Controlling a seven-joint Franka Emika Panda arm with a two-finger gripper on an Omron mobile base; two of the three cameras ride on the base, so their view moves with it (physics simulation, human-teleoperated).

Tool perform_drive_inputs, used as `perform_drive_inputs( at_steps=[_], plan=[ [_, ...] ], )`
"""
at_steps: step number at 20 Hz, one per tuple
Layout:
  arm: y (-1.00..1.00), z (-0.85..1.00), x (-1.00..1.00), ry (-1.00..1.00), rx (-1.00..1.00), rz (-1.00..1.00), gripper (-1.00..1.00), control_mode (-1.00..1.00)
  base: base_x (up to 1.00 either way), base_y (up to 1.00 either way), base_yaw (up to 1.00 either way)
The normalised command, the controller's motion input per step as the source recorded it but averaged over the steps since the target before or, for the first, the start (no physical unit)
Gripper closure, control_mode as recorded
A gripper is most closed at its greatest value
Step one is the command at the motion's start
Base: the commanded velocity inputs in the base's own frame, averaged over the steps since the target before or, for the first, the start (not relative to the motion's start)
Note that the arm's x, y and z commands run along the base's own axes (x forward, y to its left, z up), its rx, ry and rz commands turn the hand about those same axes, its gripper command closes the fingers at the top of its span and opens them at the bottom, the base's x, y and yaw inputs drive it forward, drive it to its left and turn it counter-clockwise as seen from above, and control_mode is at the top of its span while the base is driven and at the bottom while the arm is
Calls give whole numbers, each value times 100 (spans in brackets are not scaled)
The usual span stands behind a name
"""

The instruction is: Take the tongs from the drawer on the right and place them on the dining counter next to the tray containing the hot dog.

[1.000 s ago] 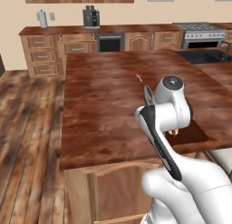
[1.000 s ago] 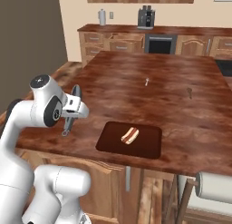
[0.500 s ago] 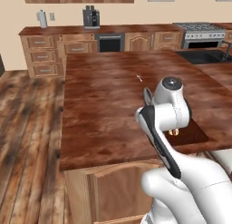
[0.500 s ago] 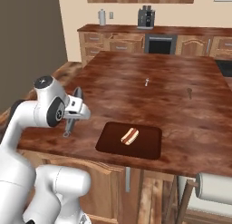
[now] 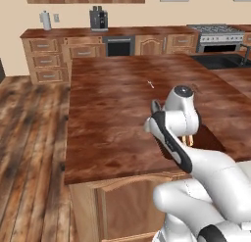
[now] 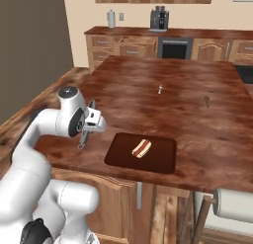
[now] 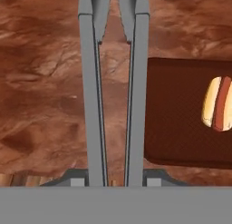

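Grey tongs (image 7: 115, 96) clamped in the gripper (image 7: 115, 180), two toothed arms running away from the hand and hanging over the glossy reddish-brown worktop (image 6: 163, 109), just beside the near left edge of the dark tray (image 6: 163, 161). Seen from the right base camera as a slim grey strip (image 6: 84, 138) dangling from the gripper (image 6: 91, 124) above the worktop, apart from its surface, left of the tray. Hot dog (image 6: 142, 148) lying in the tray's middle; small pale item (image 6: 160, 89) and small dark item (image 6: 207, 100) farther back on the worktop.
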Motion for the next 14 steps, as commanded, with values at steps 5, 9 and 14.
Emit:
perform_drive_inputs(
  at_steps=[5,9,14],
  plan=[
    [0,-20,54,12,0,0,100,-100,0,0,0],
    [0,-15,47,13,0,0,100,-100,0,0,0],
    [0,-38,47,10,0,0,100,-100,0,0,0]
  ],
)
